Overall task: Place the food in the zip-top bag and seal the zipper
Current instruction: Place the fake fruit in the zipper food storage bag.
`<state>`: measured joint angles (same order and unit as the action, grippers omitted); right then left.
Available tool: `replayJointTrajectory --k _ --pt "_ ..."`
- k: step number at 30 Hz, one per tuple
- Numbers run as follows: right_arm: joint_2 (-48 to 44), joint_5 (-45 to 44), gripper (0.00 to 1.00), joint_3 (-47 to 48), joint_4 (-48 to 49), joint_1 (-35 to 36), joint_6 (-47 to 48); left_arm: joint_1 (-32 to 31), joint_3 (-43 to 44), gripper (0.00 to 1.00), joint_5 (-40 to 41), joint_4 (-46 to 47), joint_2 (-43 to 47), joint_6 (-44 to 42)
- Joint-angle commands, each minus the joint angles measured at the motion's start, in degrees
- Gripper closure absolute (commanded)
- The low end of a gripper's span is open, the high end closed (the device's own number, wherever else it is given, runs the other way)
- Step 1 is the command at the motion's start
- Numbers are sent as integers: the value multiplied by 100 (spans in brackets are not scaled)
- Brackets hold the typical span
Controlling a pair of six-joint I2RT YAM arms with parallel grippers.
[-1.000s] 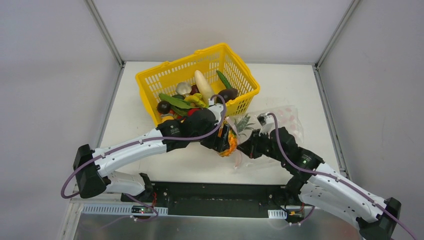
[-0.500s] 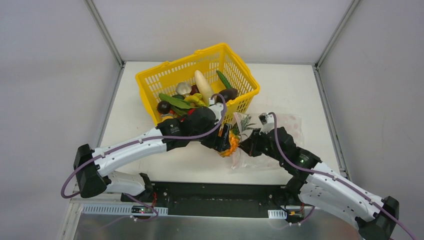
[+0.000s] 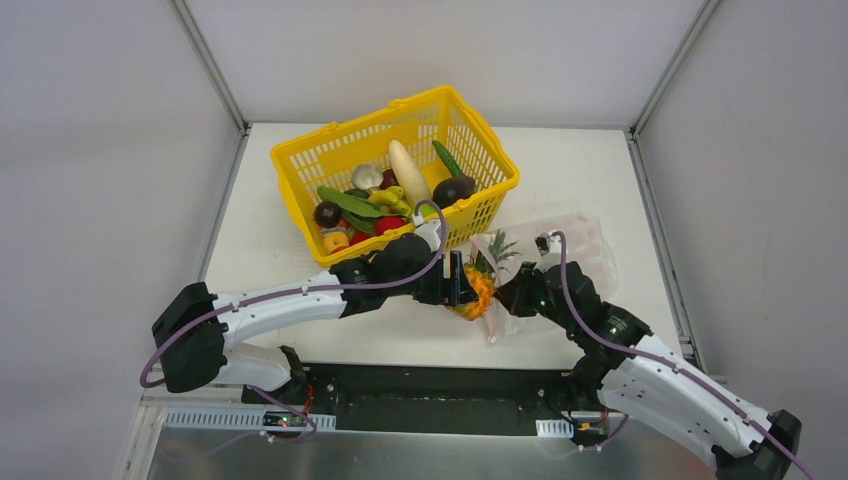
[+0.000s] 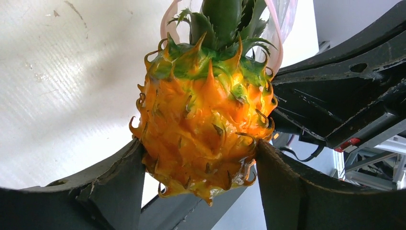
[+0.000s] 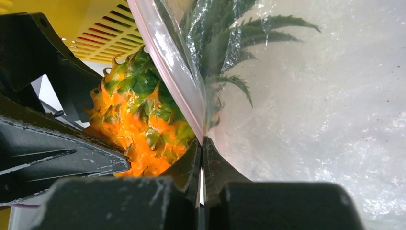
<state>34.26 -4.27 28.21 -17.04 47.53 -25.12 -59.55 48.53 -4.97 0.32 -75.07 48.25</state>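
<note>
jaws on my left gripper (image 4: 198, 160) stand wide, clamped across the spiky orange belly of the toy pineapple (image 4: 206, 110), while my right gripper (image 5: 201, 160) is pinched tight on the zipper (image 5: 167, 62) edge of the zip-top bag (image 5: 311, 120), the leafy crown poking into its mouth. the pineapple looks rigid, light and bumpy enough not to slip; the bag is thin, limp and slick, best taken by its stiffer strip. other food (image 3: 405, 170) lies in the yellow basket (image 3: 340, 150)
</note>
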Motion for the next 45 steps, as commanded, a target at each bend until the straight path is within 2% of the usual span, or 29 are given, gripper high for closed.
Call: replayJointTrajectory --k 1,8,16,22,24,28,31,35,39,45 --pt "-161 1173 100 413 1179 225 -559 21 -104 90 403 1168 -100 613" --pt "-76 895 100 990 315 229 -334 18 161 90 777 259 77 -6" --pt "122 1535 100 1345 250 222 -369 23 86 90 962 472 168 196" --pt "279 1492 100 870 707 225 -555 29 -176 91 594 1784 218 1026" --pt "195 1353 100 683 740 225 -532 22 -227 90 553 1963 286 1135" --pt "-97 1417 100 453 855 225 -511 31 -275 87 617 1847 339 1148" --pt "-177 1548 100 460 900 230 -538 35 -480 85 767 2092 367 1247" --pt "-363 1047 100 497 609 226 -739 40 -522 84 845 2113 510 1177" --pt "-769 793 100 127 928 229 -1076 40 -589 84 664 2452 686 1171" --pt "-782 1174 100 34 1225 227 -1293 1 -123 79 571 1630 792 657"
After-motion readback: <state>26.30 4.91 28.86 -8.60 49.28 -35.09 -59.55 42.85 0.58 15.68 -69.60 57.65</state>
